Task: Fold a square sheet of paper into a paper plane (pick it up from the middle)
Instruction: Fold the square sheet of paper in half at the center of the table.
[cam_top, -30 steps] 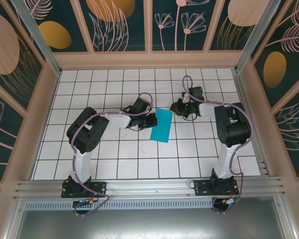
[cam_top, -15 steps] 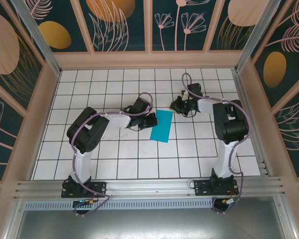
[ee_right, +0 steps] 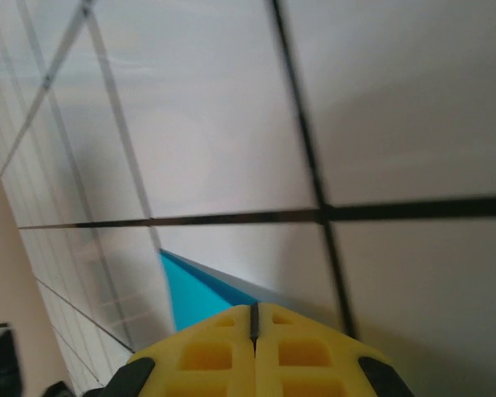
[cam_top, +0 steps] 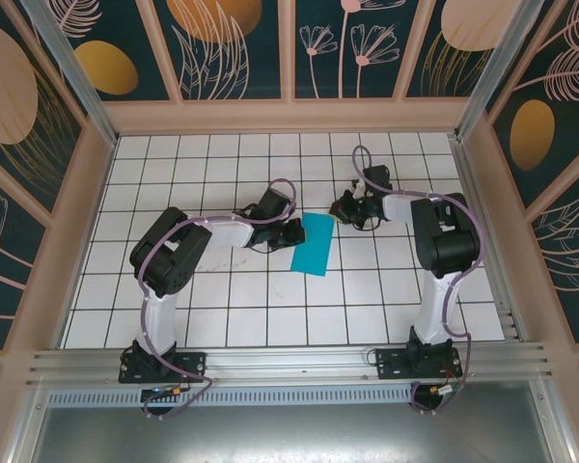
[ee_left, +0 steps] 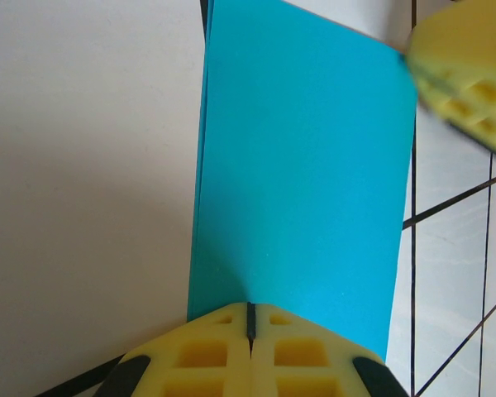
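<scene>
L gripper point(cam_top: 291, 232) clenched, tips at left edge of paper point(cam_top: 314, 242); pinching or just pressing, can't tell. Paper teal, plain, folded to narrow rectangle w/ doubled long edge, flat on white tiled table point(cam_top: 222, 318), mid-scene betw. arms. R gripper point(cam_top: 341, 209) clenched too, tips at paper's far right corner.

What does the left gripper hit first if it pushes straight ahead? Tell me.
The teal sheet of paper: its near edge lies right in front of the shut left gripper. Whether the tips already touch it is unclear.
</scene>
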